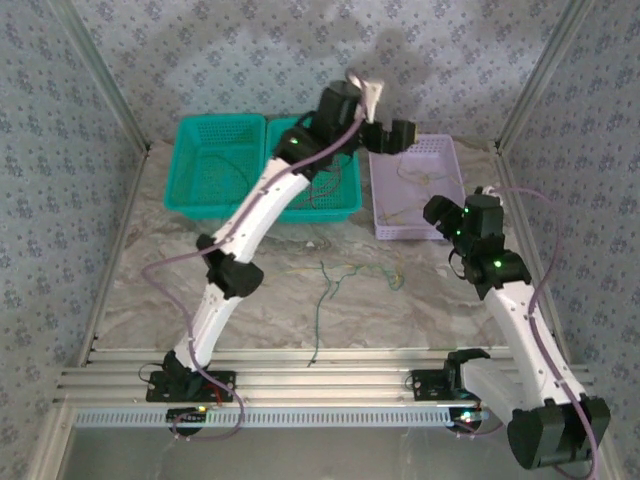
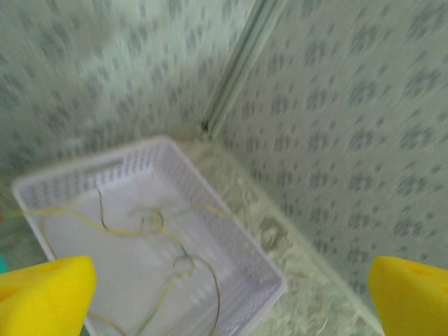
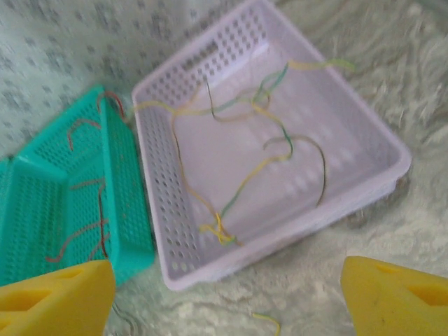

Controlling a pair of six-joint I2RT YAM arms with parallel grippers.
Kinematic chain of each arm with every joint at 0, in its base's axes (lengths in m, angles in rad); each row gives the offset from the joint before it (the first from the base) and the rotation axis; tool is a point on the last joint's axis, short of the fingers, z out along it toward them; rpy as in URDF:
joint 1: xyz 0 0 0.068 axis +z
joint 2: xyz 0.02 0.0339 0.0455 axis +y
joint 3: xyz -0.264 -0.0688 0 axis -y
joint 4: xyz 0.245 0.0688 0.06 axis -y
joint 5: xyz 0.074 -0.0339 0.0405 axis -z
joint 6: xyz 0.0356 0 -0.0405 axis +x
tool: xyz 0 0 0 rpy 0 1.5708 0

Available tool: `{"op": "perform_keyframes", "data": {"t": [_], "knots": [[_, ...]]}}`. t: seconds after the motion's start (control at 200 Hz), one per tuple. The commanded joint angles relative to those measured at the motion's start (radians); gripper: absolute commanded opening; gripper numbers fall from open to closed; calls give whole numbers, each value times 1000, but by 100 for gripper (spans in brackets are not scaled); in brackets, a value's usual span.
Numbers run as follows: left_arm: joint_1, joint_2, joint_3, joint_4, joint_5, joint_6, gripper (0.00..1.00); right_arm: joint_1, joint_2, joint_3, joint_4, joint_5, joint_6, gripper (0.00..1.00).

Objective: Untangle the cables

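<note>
At the left, two teal baskets are standing side by side at the back of the counter. Red and brown cables are being held in the one beside the lilac basket. Towards the middle, a green cable is lying loose on the bare counter, with a paler strand just beside it. Further right, a loose tangle of yellow and green strands is being kept in the lilac basket, knotted in at least one place.

The left end effector is being held above this basket, its yellow fingers spread wide with nothing between them. The right end effector, near the basket's near right corner, is likewise being held wide apart and empty.

The cables are being judged very light, thin and limp, so no shape will be kept once they are lifted. A hold is best being taken on a free run of a single strand, away from the knot and towards an end. It should be drawn gently, since a hard pull would only be tightening the knot. A strand lying flat may be slipping from the fingers, and ends may be catching in the perforated basket walls.

The counter is being seen as pale, marbled and flat. The cell is being closed in by patterned walls with metal posts at the corners.
</note>
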Motion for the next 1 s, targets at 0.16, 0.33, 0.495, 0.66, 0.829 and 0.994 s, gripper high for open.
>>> {"op": "perform_keyframes", "data": {"t": [0.16, 0.33, 0.495, 0.66, 0.829, 0.994], "knots": [[15, -330, -348, -102, -141, -3, 100, 201, 163, -82, 70, -131, -24, 85], [20, -637, -873, 74, -172, -47, 100, 339, 232, -152, 155, -118, -15, 82], [23, -817, -1183, 73, -165, -81, 100, 402, 310, -155, 107, -82, -80, 81], [25, -934, -1406, 70, -150, -96, 100, 411, 367, -159, 55, -77, -113, 73], [28, -1004, -1573, 102, -86, -118, 99, 416, 393, -178, 82, -121, -116, 45], [28, -1027, -1702, 174, 16, -149, 100, 420, 446, -145, 74, -159, -138, 35]]}}
